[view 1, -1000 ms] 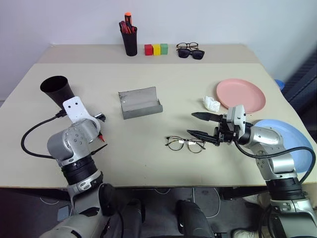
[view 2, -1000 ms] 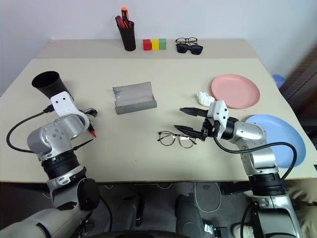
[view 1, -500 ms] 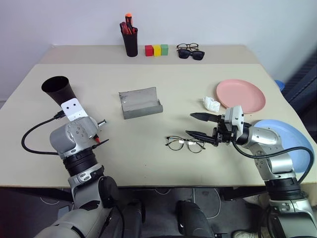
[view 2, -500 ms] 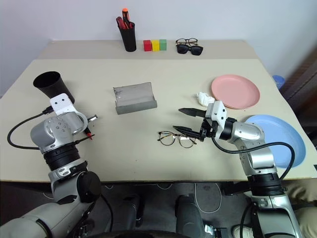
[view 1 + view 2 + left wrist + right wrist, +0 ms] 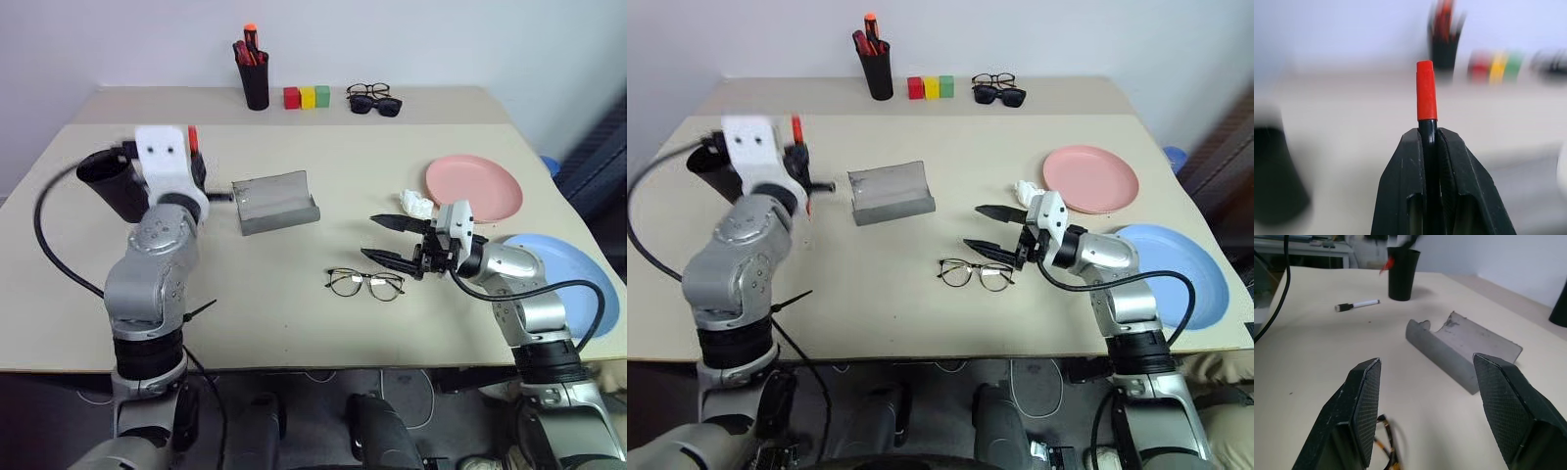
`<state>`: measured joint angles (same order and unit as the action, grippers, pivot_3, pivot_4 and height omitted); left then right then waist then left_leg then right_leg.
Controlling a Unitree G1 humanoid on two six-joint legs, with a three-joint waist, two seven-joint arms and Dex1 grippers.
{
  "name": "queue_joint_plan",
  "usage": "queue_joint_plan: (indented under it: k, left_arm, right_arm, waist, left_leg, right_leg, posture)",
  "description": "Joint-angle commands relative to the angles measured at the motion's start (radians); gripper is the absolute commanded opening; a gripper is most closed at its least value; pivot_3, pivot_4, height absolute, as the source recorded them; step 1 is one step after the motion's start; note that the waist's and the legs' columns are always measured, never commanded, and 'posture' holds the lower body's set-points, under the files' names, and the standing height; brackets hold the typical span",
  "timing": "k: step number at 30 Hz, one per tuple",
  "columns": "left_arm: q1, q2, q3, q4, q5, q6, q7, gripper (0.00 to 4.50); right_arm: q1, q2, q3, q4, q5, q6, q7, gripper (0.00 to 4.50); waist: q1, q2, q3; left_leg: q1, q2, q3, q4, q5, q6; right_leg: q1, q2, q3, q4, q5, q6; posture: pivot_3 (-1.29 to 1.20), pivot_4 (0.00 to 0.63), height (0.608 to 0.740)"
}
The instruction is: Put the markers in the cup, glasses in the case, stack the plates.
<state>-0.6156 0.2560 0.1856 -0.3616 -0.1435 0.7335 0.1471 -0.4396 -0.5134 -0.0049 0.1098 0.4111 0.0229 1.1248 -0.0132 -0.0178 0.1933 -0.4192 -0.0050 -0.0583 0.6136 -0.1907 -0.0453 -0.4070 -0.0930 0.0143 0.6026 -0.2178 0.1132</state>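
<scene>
Beige table [image 5: 294, 323]: left gripper [image 5: 1429, 134] raised beside cup [image 5: 110, 181], clamped on red-capped marker [image 5: 1426, 93] (cap up). Right gripper [image 5: 387, 240], fingers apart, just beside glasses [image 5: 364, 284]. Case [image 5: 276, 204] open, mid-table.

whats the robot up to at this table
It is tidying. The left gripper is shut on the red-capped marker, held up near the black cup. The right gripper hangs open just above the wire-framed glasses. The grey case lies open, and the pink plate and blue plate are unstacked.
</scene>
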Motion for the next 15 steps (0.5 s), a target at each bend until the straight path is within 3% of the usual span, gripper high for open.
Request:
queue_joint_plan:
  k: [1,3,7,15]
  left_arm:
    - [-0.085,0.059,0.039,0.16,0.107,-0.256,0.056,0.03]
    - [-0.109,0.086,0.033,0.25,0.149,-0.375,0.071,0.03]
    - [-0.195,0.186,0.013,0.605,0.3,-0.733,0.207,0.03]
    - [-0.335,0.249,0.009,1.076,0.356,-1.022,0.336,0.03]
  right_arm:
    - [-0.05,0.03,-0.001,0.028,-0.012,-0.048,-0.008,3.04]
    - [-0.065,0.043,-0.001,0.05,-0.019,-0.06,-0.007,3.04]
    - [-0.085,0.071,0.004,0.093,-0.03,-0.09,-0.01,3.04]
    - [-0.081,0.079,-0.001,0.135,-0.036,-0.13,0.005,3.04]
  waist:
    - [0.0,-0.001,0.0]
    - [0.0,-0.001,0.0]
    - [0.003,-0.001,0.0]
    - [0.002,-0.001,0.0]
  left_leg:
    - [0.0,0.0,0.0,0.0,0.0,0.0]
    - [0.0,0.0,0.0,0.0,0.0,0.0]
    - [-0.001,0.0,0.0,0.0,0.0,0.0]
    - [-0.002,0.0,0.0,0.0,0.0,0.0]
  right_leg:
    - [0.0,0.0,0.0,0.0,0.0,0.0]
    - [0.0,0.001,0.0,0.0,0.0,0.0]
    - [0.0,0.0,0.0,0.0,0.002,0.005]
    - [0.0,0.001,0.0,-0.002,0.006,0.011]
  posture:
    - [0.0,0.15,0.74]
    - [0.0,0.15,0.74]
    - [0.0,0.15,0.74]
    - [0.0,0.15,0.74]
